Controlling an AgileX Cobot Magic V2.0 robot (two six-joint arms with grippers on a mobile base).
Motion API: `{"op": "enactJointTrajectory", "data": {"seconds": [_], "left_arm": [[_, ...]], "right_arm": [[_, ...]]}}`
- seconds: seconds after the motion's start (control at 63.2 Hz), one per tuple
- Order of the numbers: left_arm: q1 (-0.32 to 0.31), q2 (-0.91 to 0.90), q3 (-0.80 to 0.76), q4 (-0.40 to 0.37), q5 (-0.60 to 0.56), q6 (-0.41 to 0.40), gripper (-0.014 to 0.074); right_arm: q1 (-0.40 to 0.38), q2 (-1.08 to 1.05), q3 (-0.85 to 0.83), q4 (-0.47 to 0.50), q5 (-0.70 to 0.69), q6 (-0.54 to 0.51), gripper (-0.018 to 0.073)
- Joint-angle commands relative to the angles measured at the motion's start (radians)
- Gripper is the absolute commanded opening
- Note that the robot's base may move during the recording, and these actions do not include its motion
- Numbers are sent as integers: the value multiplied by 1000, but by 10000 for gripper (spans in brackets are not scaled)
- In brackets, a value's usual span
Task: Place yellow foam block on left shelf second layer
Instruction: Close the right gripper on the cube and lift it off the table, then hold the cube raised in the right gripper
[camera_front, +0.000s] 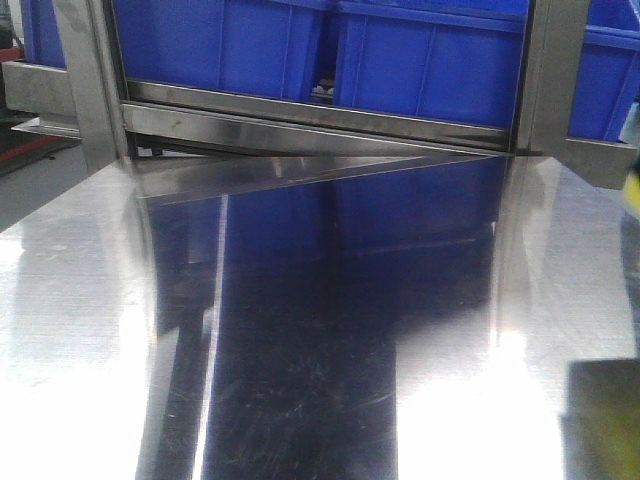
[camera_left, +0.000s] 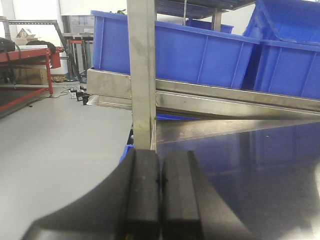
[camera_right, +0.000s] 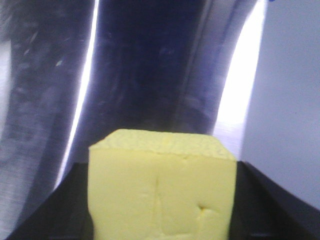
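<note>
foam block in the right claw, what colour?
The foam block is plain bright yellow; the right wrist view shows it best.

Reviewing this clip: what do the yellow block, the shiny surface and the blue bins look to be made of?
The yellow block is likely foam, matte, with a finely pitted top and small dents on its face. The shiny surface looks like polished metal, probably stainless steel, given its mirror reflections and fine scratches. The blue bins are apparently moulded plastic, slightly glossy, with ribbed walls.

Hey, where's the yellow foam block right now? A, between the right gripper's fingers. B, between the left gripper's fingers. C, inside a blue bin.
A: the right wrist view shows the yellow foam block between the dark fingers of the right gripper; the left gripper is shut on nothing.
</note>
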Motion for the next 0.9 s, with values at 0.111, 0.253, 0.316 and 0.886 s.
{"op": "enactJointTrajectory", "data": {"seconds": [0.111, 0.253, 0.316, 0.886], "left_arm": [[-1, -17, 27, -6, -80, -3, 124], [-1, -17, 27, -6, -80, -3, 124], [-1, -17, 27, -6, -80, -3, 124], [-1, -17, 27, -6, -80, -3, 124]], "right_arm": [[-143, -194, 129, 79, -245, -223, 478], [-166, -288, 232, 121, -435, -255, 478], [-166, -338, 291, 123, -562, -255, 478], [-217, -630, 468, 251, -846, -283, 478]]}}
